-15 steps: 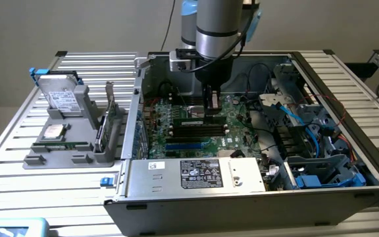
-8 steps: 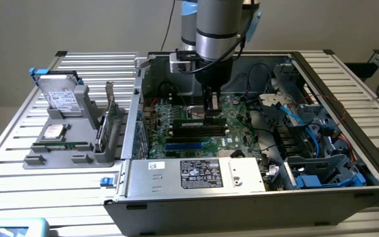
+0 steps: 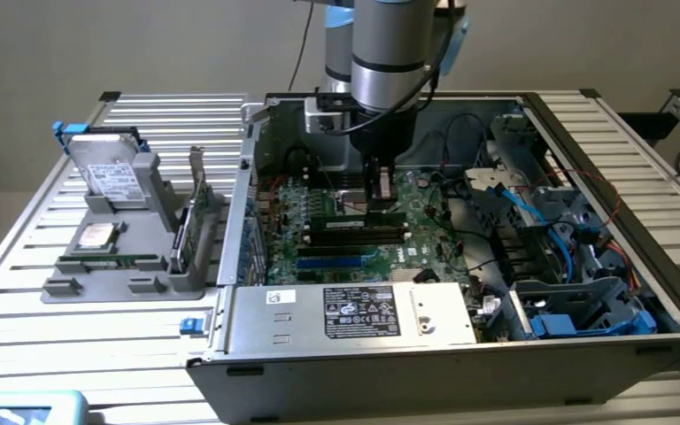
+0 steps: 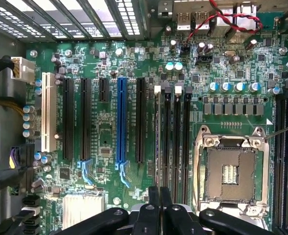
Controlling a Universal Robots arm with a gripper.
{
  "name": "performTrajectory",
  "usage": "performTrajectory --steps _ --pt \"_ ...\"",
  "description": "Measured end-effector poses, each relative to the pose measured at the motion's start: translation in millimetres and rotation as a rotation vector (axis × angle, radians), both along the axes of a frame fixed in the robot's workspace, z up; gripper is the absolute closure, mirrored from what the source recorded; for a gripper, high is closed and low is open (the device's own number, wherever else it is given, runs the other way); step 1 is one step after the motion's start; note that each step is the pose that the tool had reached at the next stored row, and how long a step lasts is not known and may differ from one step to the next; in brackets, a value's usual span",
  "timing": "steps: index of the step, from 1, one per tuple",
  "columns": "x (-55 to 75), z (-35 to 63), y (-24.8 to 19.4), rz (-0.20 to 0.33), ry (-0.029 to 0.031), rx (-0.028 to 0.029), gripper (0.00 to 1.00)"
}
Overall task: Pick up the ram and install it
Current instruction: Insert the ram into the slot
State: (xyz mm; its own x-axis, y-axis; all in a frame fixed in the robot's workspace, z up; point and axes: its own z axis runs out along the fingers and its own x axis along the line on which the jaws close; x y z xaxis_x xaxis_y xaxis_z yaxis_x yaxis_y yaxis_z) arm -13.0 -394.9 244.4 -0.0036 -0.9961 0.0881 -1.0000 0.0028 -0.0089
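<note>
Reaching down into the open grey sheet-metal computer case [image 3: 435,381], the black gripper [image 3: 378,211] has its two flat fingers pinched almost together on the ram [image 4: 157,142]. The ram is a long, thin green circuit-board stick, seen edge-on in the wrist view as a pale grey-blue line. It runs along the memory slot nearest the expansion connectors, beside three bare black slots, and I cannot tell whether it is fully seated. Around it spreads the glossy green motherboard [image 4: 102,73], studded with silver-topped capacitors, a long blue plastic slot [image 4: 121,122], a white one [image 4: 48,112] and a square metal-framed processor socket [image 4: 230,171]. Outside the case, on the ribbed aluminium table, a grey moulded holder [image 3: 116,288] carries a tall upright green expansion card [image 3: 195,208], a small square silver chip [image 3: 95,235] and another narrow green strip [image 3: 110,262] lying along its front.
</note>
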Motion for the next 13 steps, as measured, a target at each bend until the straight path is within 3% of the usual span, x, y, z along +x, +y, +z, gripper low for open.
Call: performTrajectory --steps 13 --pt "0.0 -6.3 0.6 0.0 0.0 -0.0005 0.88"
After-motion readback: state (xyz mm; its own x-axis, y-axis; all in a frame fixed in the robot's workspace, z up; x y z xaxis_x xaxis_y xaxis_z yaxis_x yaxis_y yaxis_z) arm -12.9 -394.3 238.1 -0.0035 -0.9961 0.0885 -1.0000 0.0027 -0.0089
